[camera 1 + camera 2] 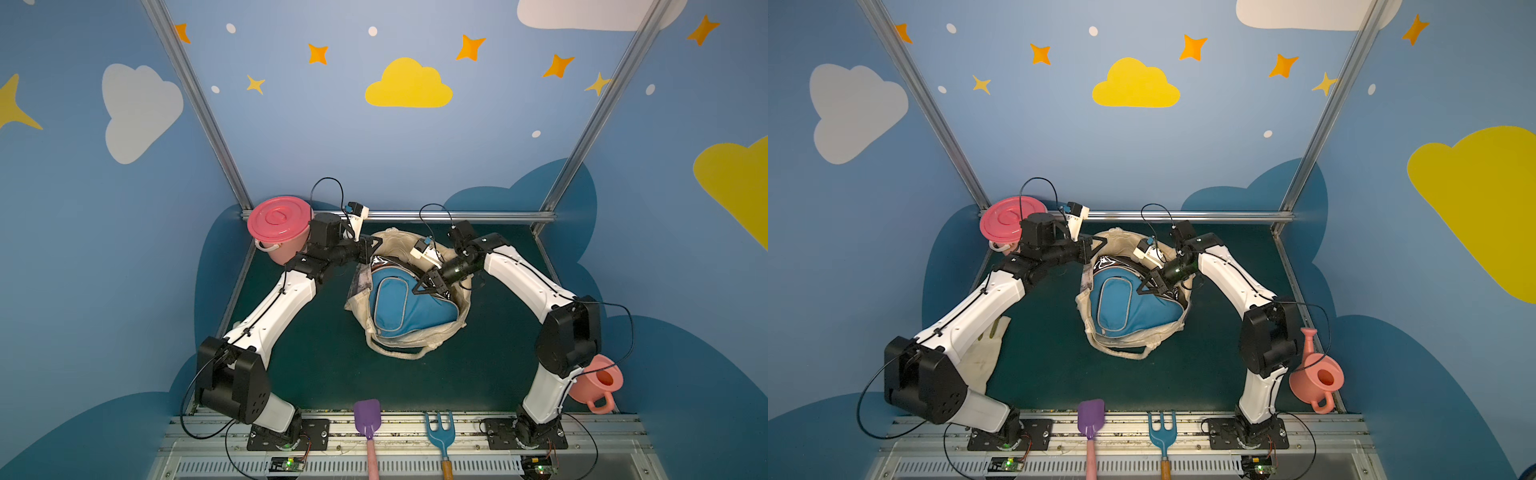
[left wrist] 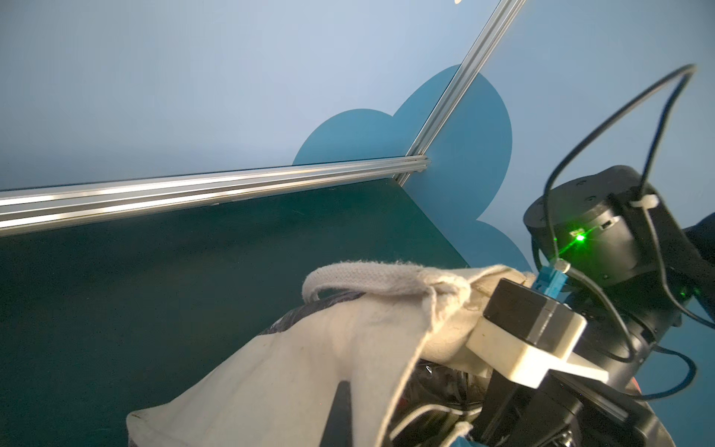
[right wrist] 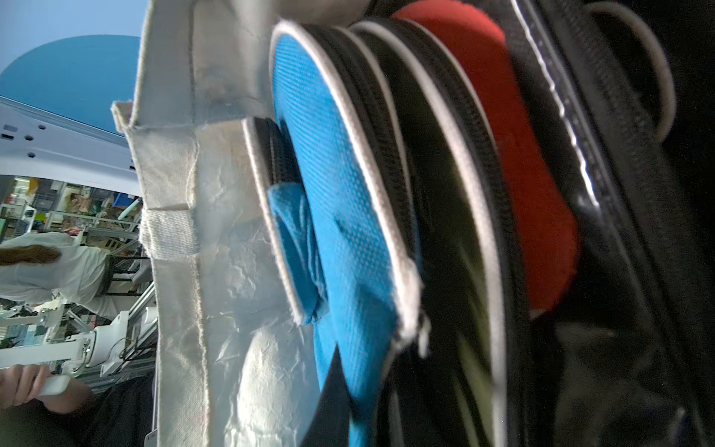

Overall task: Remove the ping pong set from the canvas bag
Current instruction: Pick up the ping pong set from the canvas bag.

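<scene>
The blue cover (image 1: 395,307), topmost in the mid-table canvas bag (image 1: 415,347), is best drawn upward by the right gripper (image 1: 417,291) clamped on it, the far rim pinned by the clenched left gripper (image 1: 376,245).

The canvas bag (image 1: 415,347) is cream with a dark grey patch on its left side. Inside it, the blue cover (image 1: 415,311) has pale grey piping and a dotted weave, and beside that cover shows a red paddle face (image 3: 534,174). The table (image 1: 316,365) is dark green.

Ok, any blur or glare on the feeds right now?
In both top views: sharp, evenly lit, glints on the shiny packing beside the blue cover. Right wrist: soft, dark beyond the red paddle. Left wrist: canvas bag sharp, green lamp flaring.
</scene>
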Robot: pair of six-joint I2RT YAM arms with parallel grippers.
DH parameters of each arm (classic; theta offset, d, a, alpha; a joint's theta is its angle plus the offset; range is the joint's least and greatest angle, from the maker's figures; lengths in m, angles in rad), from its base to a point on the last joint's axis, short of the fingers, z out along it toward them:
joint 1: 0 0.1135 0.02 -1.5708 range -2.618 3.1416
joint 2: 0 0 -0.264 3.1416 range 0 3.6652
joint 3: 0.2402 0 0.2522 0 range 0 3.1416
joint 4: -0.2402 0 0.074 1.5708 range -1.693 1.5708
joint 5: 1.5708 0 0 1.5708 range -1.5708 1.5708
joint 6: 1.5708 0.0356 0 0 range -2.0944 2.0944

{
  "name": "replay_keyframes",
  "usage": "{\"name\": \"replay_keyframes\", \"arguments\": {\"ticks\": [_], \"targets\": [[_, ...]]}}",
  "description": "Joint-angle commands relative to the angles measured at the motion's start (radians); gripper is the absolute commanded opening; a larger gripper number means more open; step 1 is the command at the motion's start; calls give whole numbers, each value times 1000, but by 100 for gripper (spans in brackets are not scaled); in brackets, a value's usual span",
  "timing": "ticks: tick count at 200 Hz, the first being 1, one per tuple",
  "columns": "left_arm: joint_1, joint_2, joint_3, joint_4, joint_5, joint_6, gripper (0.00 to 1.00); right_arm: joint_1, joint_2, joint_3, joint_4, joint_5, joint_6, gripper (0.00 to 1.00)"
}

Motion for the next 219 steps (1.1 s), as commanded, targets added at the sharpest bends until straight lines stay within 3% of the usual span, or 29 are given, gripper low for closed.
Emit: {"name": "replay_keyframes", "arguments": {"ticks": [1,48,128,219], "targets": [[5,-30,32,-4,-36,11,4,-8,-85,27,-7,153,10,0],[4,-85,73,-120,-89,33,3,-11,-223,28,60,261,89,0],[4,-129,-14,-58,-81,52,3,-24,-334,88,168,439,187,0],[2,-96,-27,-5,-55,26,3,-37,-376,155,189,434,208,0]]}}
